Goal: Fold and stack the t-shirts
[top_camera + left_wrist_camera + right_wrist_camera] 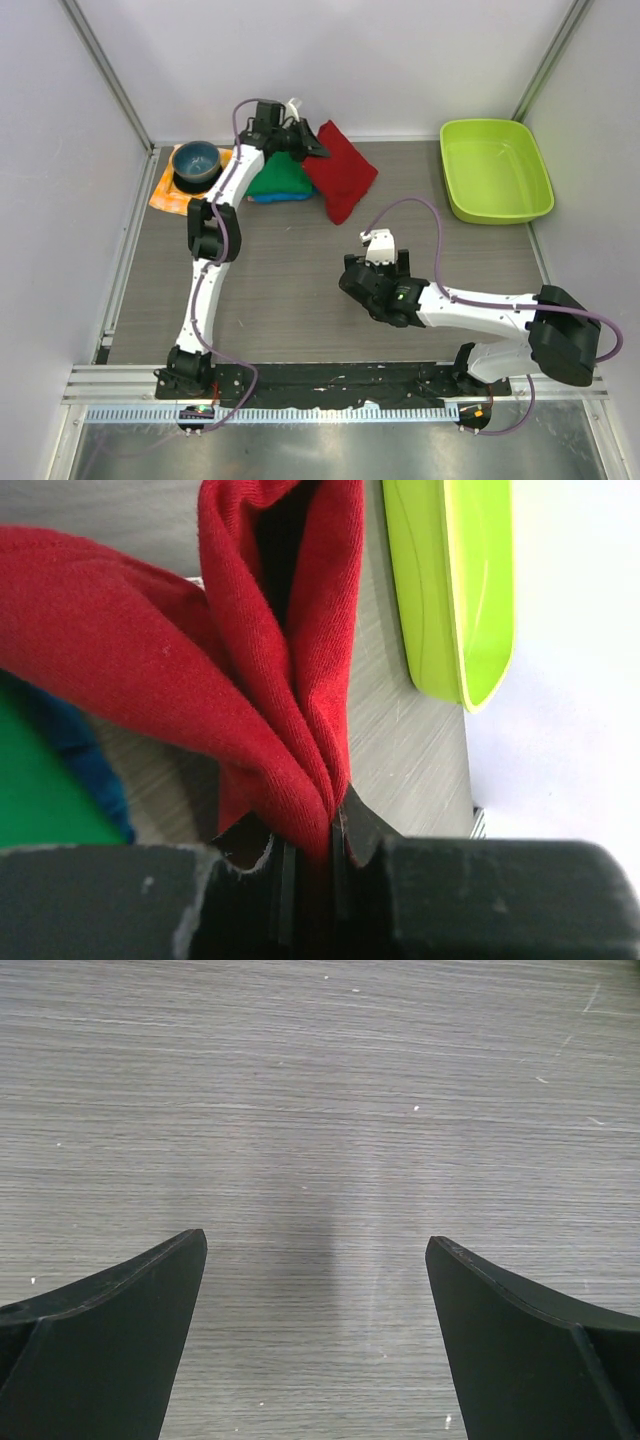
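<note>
My left gripper (pixel 312 148) (pixel 312 830) is shut on a pinched fold of the dark red t-shirt (pixel 338 170) (pixel 270 670), which hangs from it at the back of the table, its lower end on the wood. Beside it, the green t-shirt (pixel 276 178) (pixel 40 790) lies folded on top of the blue t-shirt (pixel 272 197) (pixel 85 755). My right gripper (pixel 378 243) (pixel 316 1250) stands open over bare table near the middle, nothing between its fingers.
A lime green tub (pixel 495 170) (pixel 450 590) sits at the back right. A dark blue bowl (pixel 196 164) rests on an orange checked cloth (pixel 166 192) at the back left. White walls close in the table on three sides.
</note>
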You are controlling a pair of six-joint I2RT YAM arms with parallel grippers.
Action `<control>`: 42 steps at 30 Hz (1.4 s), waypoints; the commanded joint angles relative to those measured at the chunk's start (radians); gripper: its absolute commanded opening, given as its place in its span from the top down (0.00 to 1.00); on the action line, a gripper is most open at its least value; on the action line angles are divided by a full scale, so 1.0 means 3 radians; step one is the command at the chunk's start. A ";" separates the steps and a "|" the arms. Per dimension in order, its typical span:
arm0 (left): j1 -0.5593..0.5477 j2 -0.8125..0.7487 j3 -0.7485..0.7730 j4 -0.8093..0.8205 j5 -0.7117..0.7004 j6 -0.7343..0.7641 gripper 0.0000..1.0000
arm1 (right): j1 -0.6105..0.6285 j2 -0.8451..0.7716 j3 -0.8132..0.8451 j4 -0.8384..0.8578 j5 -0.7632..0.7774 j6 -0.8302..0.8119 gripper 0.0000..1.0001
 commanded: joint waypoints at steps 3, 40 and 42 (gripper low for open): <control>0.0394 -0.0205 -0.0016 0.0524 0.0423 -0.0265 1.00 | 0.0012 0.0033 -0.0168 0.0478 -0.0138 0.0052 0.02; 0.0813 -0.1187 -0.1566 0.2580 -0.0011 -0.1461 1.00 | 0.0048 0.0068 -0.0311 0.0698 -0.0527 0.0021 0.02; 0.0849 -0.1254 -0.1744 0.2698 -0.0057 -0.1497 1.00 | 0.0048 0.0089 -0.0316 0.0698 -0.0537 0.0021 0.02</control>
